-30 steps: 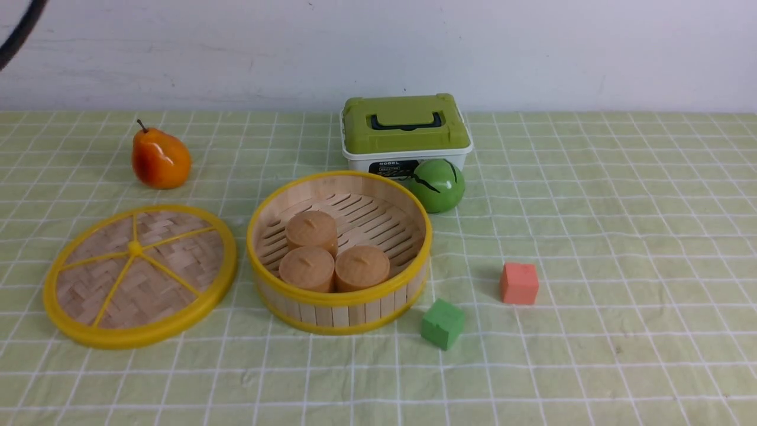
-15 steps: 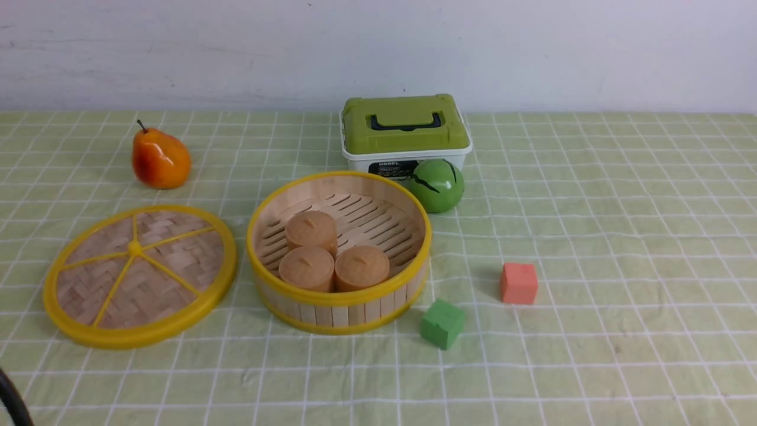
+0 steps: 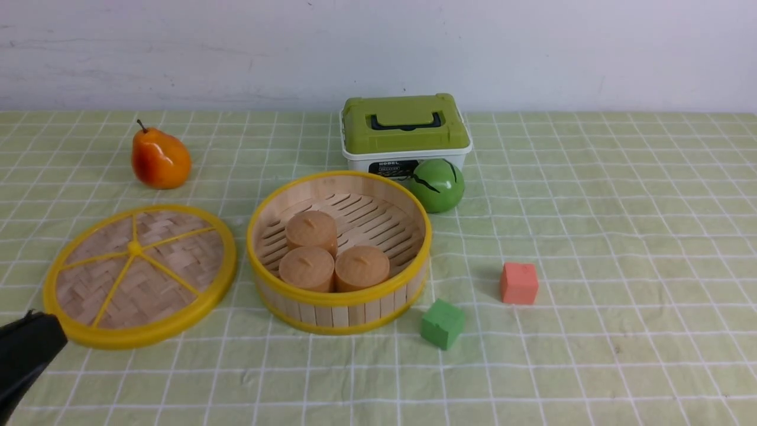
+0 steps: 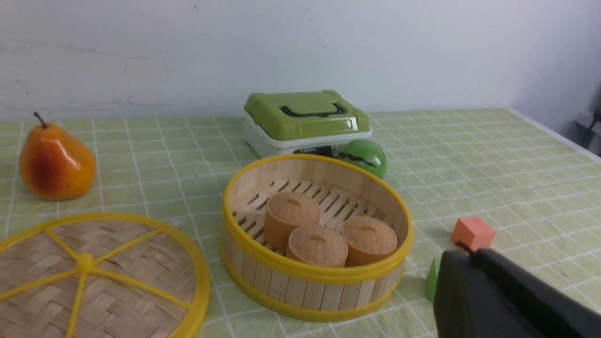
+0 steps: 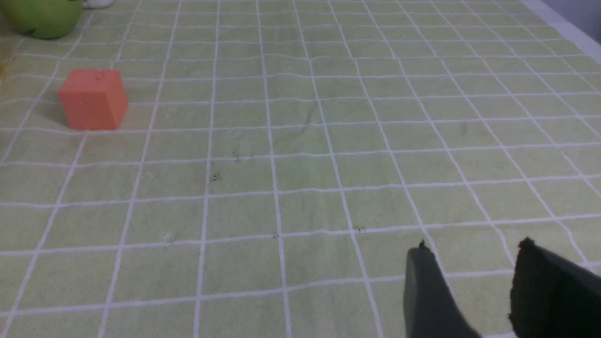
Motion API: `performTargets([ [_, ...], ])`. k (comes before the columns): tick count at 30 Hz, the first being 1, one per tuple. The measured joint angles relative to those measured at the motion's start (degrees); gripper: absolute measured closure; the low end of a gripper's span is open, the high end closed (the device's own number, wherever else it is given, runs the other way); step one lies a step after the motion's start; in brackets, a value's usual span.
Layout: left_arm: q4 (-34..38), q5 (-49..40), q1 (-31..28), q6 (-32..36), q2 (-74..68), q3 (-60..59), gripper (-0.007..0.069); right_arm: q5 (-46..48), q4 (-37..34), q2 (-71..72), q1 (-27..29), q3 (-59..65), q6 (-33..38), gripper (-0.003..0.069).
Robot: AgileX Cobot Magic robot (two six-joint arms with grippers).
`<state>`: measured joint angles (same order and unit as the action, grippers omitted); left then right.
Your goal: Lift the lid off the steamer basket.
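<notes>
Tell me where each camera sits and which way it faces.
Front view: between the arms, facing the wall; flat woven bamboo lid with yellow rim beside round bamboo-slat steamer basket; left fingers near-left.
Left wrist view: low, facing lid and basket; one finger shows.
Right wrist view: over green checked cloth; right fingers apart.
All share the orange-red cube.

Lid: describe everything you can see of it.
The lid is a flat round disc of pale woven bamboo with a yellow plastic-looking rim, five yellow spokes and a hub. It lies flat on the checked cloth, off and left of the steamer basket, a narrow gap between them. Nothing rests on it.
</notes>
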<state>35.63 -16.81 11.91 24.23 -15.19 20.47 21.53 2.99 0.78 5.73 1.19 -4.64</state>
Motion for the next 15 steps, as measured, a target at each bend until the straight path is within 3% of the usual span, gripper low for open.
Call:
performTargets([
  [11, -7.59, 2.98, -1.21, -0.18, 8.92, -4.28, 0.0637, 0.00, 0.00, 0.00, 0.00, 0.00, 0.00, 0.0419],
  [15, -13.23, 0.95, -6.15, -5.87, 15.59, -8.46, 0.0637, 0.00, 0.00, 0.00, 0.00, 0.00, 0.00, 0.0419],
])
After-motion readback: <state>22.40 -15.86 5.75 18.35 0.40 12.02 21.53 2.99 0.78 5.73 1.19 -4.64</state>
